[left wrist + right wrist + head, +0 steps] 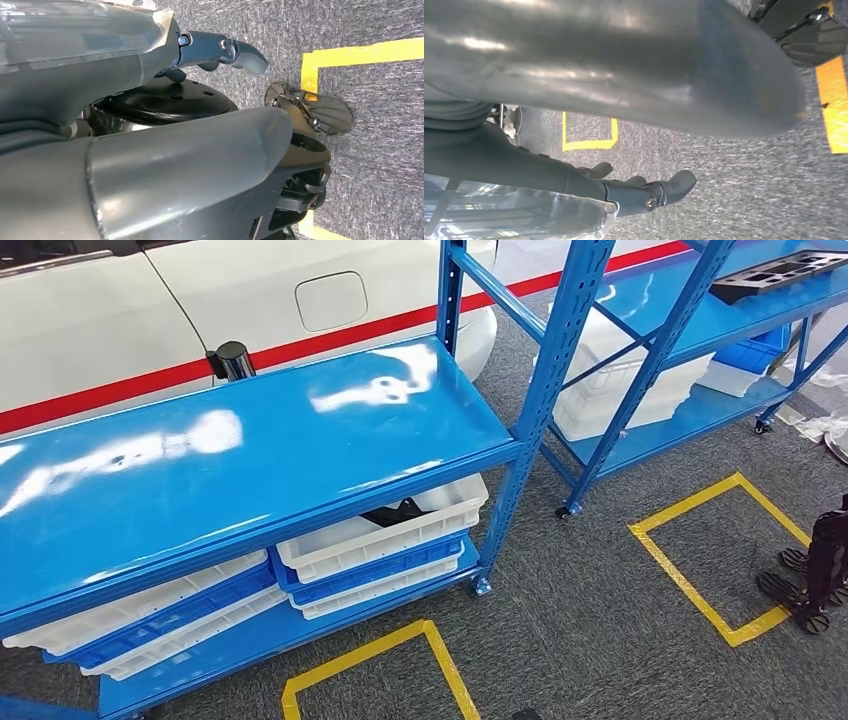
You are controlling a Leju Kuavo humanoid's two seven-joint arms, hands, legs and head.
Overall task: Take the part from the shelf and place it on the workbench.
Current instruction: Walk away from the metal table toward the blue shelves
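1. My left hand [200, 140] hangs at my side over the grey carpet [380, 165]; its thumb and dark fingers [240, 52] lie apart with nothing between them.
2. My right hand [634, 150] hangs the same way, thumb wide of the dark fingers [659, 192], holding nothing.
3. The part [395, 512] I take to be my target is a black piece lying in the top white bin [400, 530] of a stack on the lower level of the blue shelf [260, 440] in front of me. Most of it is hidden under the upper shelf board, so I cannot tell its full shape.
4. From the little that shows, I judge it to be a stiff moulded plastic piece: light for its bulk, not fragile, and smooth enough to slip in a loose grip.
5. I would take it by a raised edge or rim, thumb on one side and fingers on the other, and lift it clear of the bin wall before drawing it out.
6. The gap between the bin and the board above looks tight, so I expect to reach in low and flat.
7. A small black cylinder [231, 360] stands at the far edge of the top board, and a flat black tray [780, 272] lies on the next shelf [700, 310] to the right; neither is my first choice.
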